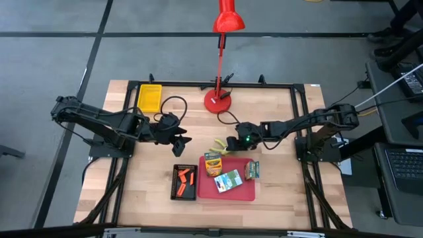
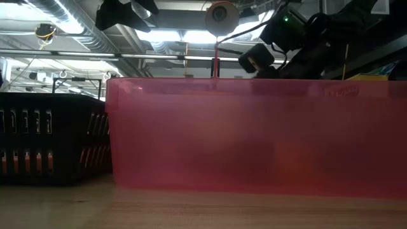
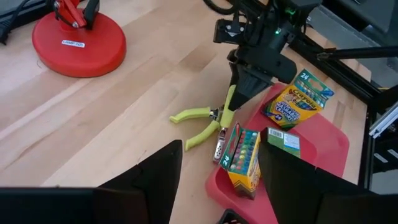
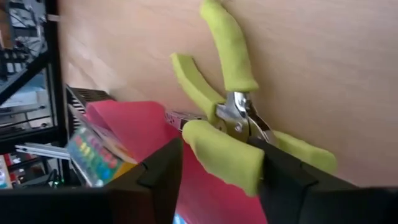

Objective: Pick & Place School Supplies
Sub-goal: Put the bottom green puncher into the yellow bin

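The yellow-green scissors-like tool (image 3: 200,118) lies on the wood just beyond the red tray's (image 1: 243,192) far left corner. My right gripper (image 4: 221,163) comes in from the table's right and is closing on one of the tool's handles. Three printed crayon boxes (image 1: 213,163) (image 1: 229,180) (image 1: 252,170) sit in the red tray. Short orange sticks (image 1: 186,176) lie in the black tray (image 1: 178,192). My left gripper (image 1: 177,137) hangs open left of the tool, touching nothing. My right gripper has one yellow-green handle (image 4: 217,149) of the tool between its two fingers (image 3: 241,92). It slants down at the handle from the table's right side. This handle stands raised between the open fingers, while the other two handles (image 3: 186,116) (image 3: 202,135) lie on the wood.
A red desk lamp stands with its base (image 1: 217,100) at the far middle of the table, and a yellow tray (image 1: 150,97) sits at the far left. The black tray lies left of the red one. Bare wood lies along the near edge and on the left.
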Controlling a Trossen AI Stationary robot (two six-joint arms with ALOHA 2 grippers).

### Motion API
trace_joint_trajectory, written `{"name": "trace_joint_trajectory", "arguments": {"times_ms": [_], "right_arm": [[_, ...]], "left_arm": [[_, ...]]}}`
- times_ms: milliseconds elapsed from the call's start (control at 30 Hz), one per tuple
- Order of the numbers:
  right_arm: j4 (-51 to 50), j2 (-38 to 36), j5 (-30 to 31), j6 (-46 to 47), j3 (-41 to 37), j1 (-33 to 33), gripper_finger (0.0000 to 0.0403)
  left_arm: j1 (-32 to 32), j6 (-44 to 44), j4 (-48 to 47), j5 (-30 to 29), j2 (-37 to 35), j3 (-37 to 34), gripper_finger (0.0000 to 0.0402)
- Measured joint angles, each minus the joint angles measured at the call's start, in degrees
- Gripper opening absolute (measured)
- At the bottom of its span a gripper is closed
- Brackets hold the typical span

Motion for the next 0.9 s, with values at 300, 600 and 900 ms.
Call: {"name": "trace_joint_trajectory", "arguments": {"times_ms": [300, 600, 900], "right_arm": [[7.4, -0.3, 0.5, -1.6, 0.3, 0.0, 0.0049], [8.7, 0.1, 2.9, -8.2, 5.3, -2.7, 0.0048], [4.6, 0.6, -0.3, -18.5, 16.5, -11.4, 0.0048]], "left_arm": [[0.0, 0.0, 0.0, 0.0, 0.0, 0.0, 0.0205], [0.0, 0.0, 0.0, 0.0, 0.0, 0.0, 0.0203], [0.0, -1.4, -4.3, -4.4, -0.6, 0.0, 0.0193]]}}
